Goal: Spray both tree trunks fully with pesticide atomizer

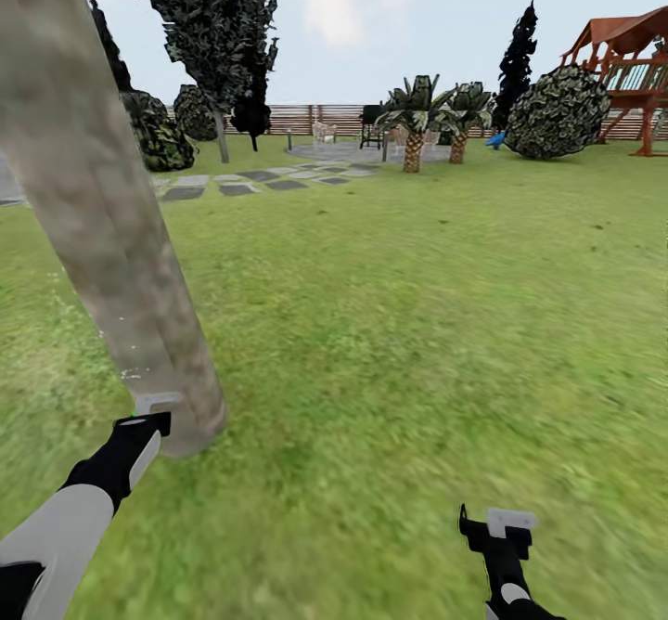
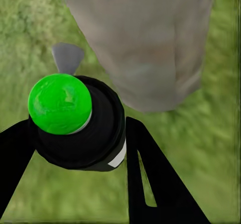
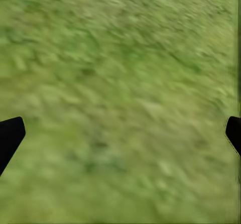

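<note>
The left gripper is pinching the pesticide atomizer, a black canister with a bright green cap, its fingers closed on either side of the body; in the head view it sits at about eight o'clock, right at the foot of the tree trunk. The grey nozzle tab points toward the grass beside the trunk base, so the likeliest fault is spray landing on the floor or only on the lowest bark, leaving the column above bare. The canister is very near the bark, so a careless lift could knock it against the trunk and twist it in the grip. The right gripper hangs at five o'clock, fingers spread wide over bare grass, holding nothing. White specks already show by the left side of the trunk, just above the left gripper.
</note>
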### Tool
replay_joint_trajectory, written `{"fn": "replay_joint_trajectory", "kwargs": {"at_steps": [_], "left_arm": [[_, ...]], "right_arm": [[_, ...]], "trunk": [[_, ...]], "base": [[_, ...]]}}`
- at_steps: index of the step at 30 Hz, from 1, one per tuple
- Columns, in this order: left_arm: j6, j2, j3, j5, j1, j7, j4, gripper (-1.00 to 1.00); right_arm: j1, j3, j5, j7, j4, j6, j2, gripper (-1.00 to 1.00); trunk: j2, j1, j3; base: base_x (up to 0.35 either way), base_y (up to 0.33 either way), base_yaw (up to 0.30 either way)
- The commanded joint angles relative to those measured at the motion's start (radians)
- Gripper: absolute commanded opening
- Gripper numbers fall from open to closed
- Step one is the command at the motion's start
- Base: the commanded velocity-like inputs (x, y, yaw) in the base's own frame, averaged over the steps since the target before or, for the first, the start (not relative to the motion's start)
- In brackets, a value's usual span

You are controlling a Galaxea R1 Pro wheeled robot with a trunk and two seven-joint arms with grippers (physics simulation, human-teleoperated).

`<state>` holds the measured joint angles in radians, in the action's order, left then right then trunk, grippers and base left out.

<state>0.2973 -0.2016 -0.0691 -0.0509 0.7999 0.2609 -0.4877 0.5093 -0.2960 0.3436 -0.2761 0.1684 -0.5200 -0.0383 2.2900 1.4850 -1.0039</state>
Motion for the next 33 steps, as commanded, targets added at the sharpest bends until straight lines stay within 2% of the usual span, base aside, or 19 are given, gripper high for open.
{"fn": "replay_joint_trajectory", "kwargs": {"at_steps": [1,4,11,17,23,26,28,29,30,32,33], "left_arm": [[0.0,0.0,0.0,0.001,0.0,0.0,0.0,-1.0],[0.0,0.0,0.0,0.001,0.0,0.0,0.0,-1.0],[0.0,0.0,0.0,0.001,0.0,-0.001,0.0,-1.0],[0.009,0.001,0.0,-0.003,0.002,-0.006,-0.014,-1.0],[0.02,0.009,0.008,-0.004,0.031,-0.016,-0.047,-1.0],[0.116,0.034,0.009,-0.004,0.065,-0.023,-0.122,-1.0],[0.162,0.045,0.01,0.001,0.087,-0.075,-0.158,-1.0],[0.176,0.04,0.011,0.007,0.103,-0.135,-0.167,-1.0],[0.179,0.034,0.01,0.011,0.118,-0.157,-0.166,-1.0],[0.181,0.011,0.01,0.013,0.136,-0.168,-0.162,-1.0],[0.182,-0.015,0.009,0.012,0.14,-0.172,-0.16,-1.0]], "right_arm": [[0.0,0.0,0.0,0.0,0.0,0.0,0.0,1.0],[0.0,0.0,0.0,0.0,0.0,0.0,0.0,1.0],[0.0,0.0,0.0,0.0,0.0,0.0,0.0,1.0],[0.0,0.0,0.0,0.0,0.0,0.0,0.0,1.0],[0.0,0.0,0.0,0.0,0.0,0.0,-0.002,1.0],[0.0,0.0,0.0,0.0,0.0,0.0,-0.002,1.0],[0.0,0.0,0.0,0.0,0.0,0.0,-0.003,1.0],[0.0,0.0,0.0,-0.001,0.0,0.0,-0.004,1.0],[0.0,0.0,0.0,-0.001,0.0,0.0,-0.005,1.0],[0.0,0.0,0.0,-0.001,0.001,0.0,-0.006,1.0],[0.0,0.0,0.0,-0.002,0.001,0.0,-0.006,1.0]], "trunk": [[0.0,0.0,0.0],[0.0,0.0,0.0],[0.0,0.0,0.0],[0.0,0.0,0.0],[0.0,0.0,0.0],[0.0,0.0,0.0],[0.0,0.0,0.0],[0.0,0.0,0.0],[0.0,0.0,0.0],[0.0,0.0,0.0],[0.0,0.0,0.0]], "base": [[0.001,-0.273,0.0],[0.0,-0.273,0.064],[0.068,-0.254,0.255],[0.008,-0.025,0.278],[0.0,0.0,0.252],[0.0,0.0,0.04],[0.0,0.0,0.007],[0.0,0.0,0.002],[0.0,0.0,0.0],[0.0,0.0,0.0],[0.0,0.0,0.0]]}}
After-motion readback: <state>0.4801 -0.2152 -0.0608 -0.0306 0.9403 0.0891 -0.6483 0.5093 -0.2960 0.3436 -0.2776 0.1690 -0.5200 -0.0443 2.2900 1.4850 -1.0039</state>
